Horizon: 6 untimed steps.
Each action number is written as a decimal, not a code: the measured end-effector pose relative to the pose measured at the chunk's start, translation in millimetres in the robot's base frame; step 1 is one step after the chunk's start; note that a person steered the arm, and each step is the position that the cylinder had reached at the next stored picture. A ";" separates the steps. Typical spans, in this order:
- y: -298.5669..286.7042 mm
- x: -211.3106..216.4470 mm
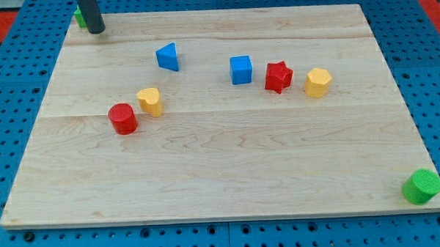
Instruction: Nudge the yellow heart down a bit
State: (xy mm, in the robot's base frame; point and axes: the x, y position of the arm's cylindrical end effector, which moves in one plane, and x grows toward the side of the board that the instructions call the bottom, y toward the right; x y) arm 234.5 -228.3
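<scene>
Yellow heart: smooth matte block, lobed outline, lying on the pale wooden table, left of centre, well below my tip and slightly toward the view's right of it. Red cylinder sits just beside the heart, lower left, a narrow gap between them. Blue triangular block lies between heart and tip height, further right. Beyond, a row toward the view's right: blue cube, red star-shaped block, yellow hexagonal block; star and hexagon near each other, apart. Green cylinder, smooth texture, at the table's bottom right corner. Green block partly hidden behind the rod; shape cannot tell. No hand fitted: plain dark rod, tip at the table's top left corner, touching no block
</scene>
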 end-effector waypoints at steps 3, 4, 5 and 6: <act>13.5 30.8; 11.3 70.7; 20.6 117.7; 53.8 155.2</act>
